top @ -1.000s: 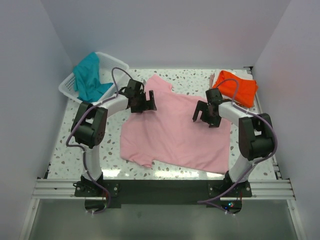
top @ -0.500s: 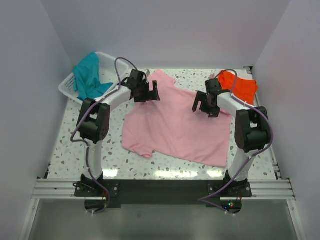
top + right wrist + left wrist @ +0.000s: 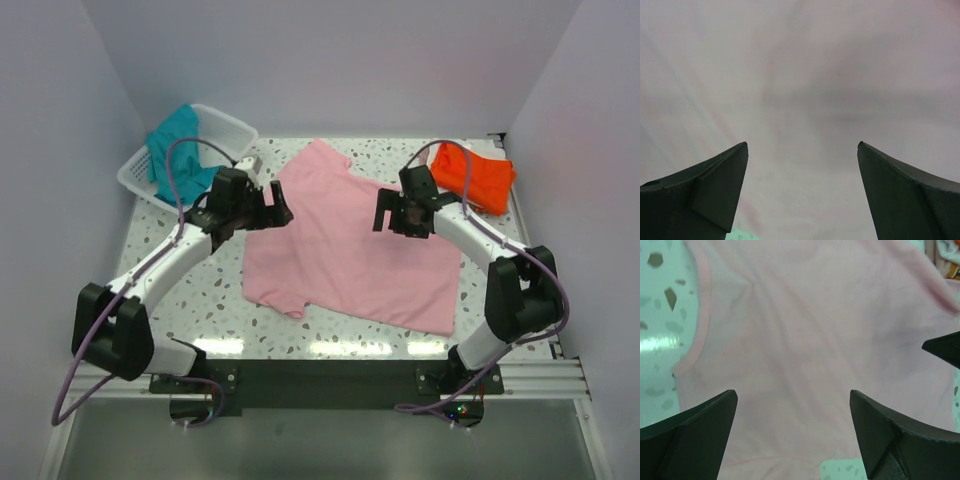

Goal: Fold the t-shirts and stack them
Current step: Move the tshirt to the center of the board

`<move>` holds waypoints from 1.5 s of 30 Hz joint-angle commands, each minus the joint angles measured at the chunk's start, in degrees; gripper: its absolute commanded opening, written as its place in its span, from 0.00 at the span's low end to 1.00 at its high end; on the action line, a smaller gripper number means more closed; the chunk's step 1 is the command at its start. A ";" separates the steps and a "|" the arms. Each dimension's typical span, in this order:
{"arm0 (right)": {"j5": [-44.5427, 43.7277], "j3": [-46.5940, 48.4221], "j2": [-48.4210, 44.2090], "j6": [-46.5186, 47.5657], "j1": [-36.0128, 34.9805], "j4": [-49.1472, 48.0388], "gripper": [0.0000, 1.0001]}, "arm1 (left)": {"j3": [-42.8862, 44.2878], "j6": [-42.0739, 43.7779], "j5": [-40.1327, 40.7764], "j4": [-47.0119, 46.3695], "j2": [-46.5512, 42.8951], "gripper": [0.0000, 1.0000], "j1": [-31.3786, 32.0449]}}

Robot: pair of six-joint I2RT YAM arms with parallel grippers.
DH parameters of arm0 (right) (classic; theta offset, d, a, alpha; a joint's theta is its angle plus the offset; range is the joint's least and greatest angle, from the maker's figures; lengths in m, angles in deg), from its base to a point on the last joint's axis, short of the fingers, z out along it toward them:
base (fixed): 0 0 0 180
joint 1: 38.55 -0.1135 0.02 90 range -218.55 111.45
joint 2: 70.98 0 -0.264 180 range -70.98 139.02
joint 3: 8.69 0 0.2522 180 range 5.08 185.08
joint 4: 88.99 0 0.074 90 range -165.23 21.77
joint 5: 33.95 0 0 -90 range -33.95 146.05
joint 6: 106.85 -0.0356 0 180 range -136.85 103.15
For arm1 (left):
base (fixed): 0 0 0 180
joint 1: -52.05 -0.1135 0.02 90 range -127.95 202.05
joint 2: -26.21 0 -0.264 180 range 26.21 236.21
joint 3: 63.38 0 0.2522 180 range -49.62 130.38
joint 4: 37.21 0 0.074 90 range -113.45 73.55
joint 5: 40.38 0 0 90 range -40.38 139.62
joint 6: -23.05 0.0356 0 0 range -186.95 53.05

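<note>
The light pink t-shirt [image 3: 345,245] lies spread flat across the middle of the table; it fills the left wrist view [image 3: 810,330] and the right wrist view [image 3: 800,75]. My left gripper [image 3: 272,208] is open and empty over the shirt's left edge. My right gripper [image 3: 392,212] is open and empty over the shirt's upper right part. The bright orange t-shirt [image 3: 478,175] lies bunched at the back right. The teal t-shirt [image 3: 178,155] hangs in the white basket at the back left.
The white lattice basket [image 3: 228,126] stands at the back left corner. The speckled tabletop [image 3: 220,300] shows to the left of and in front of the pink shirt. White walls enclose the table on three sides.
Both grippers have risen higher above the pink shirt. The left arm swung well to the left. The shirt now lies flatter.
</note>
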 commanded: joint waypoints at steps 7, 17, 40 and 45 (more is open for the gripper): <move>3.16 -9.75 -9.47 -0.39 -2.63 -0.80 0.93 | -22.66 -9.05 4.39 2.82 -18.64 0.99 0.23; 4.05 -12.84 -13.52 -1.53 -3.16 -0.45 0.93 | -32.68 -13.27 6.85 6.17 -24.89 0.97 0.23; 3.43 -13.98 -11.32 -1.71 -3.25 -0.28 0.93 | -36.56 -17.06 0.79 -2.27 -21.38 0.42 0.23; 3.26 -13.55 -10.36 -1.45 -3.34 -0.28 0.93 | -32.00 -16.79 1.40 3.34 -22.08 0.04 0.23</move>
